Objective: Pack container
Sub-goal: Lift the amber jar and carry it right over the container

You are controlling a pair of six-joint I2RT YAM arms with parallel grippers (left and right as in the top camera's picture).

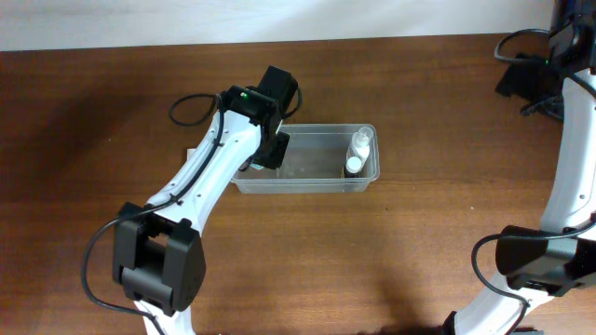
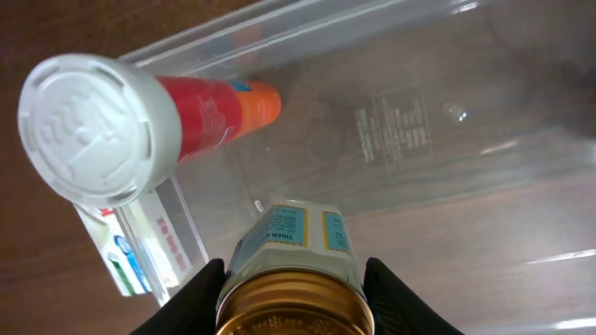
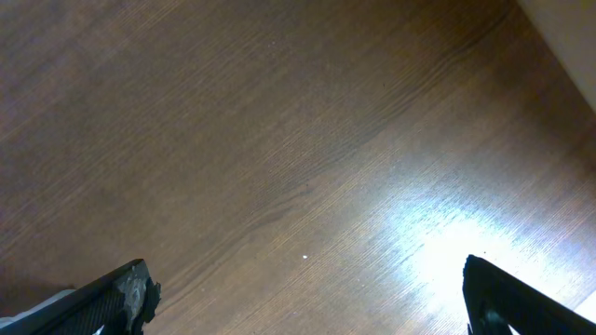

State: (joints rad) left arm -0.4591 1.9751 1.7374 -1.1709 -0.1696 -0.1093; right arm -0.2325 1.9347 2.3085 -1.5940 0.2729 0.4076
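The clear plastic container (image 1: 317, 182) lies at the table's middle; the left wrist view shows its see-through floor (image 2: 419, 130). My left gripper (image 1: 271, 149) (image 2: 293, 284) hangs over the container's left end, shut on a small gold-lidded jar (image 2: 298, 237) with a blue and yellow label. A red and orange tube with a white cap (image 2: 140, 121) sits at that same end, beside the jar. A small white bottle and a small dark one with a white cap stand in the container's right end. My right gripper (image 3: 307, 298) is wide open and empty over bare table.
A small white box with blue and green print (image 2: 130, 251) sits against the container's left wall; whether inside or outside I cannot tell. The right arm (image 1: 568, 186) stands along the table's right edge, far from the container. Black cables (image 1: 191, 107) loop behind the left arm.
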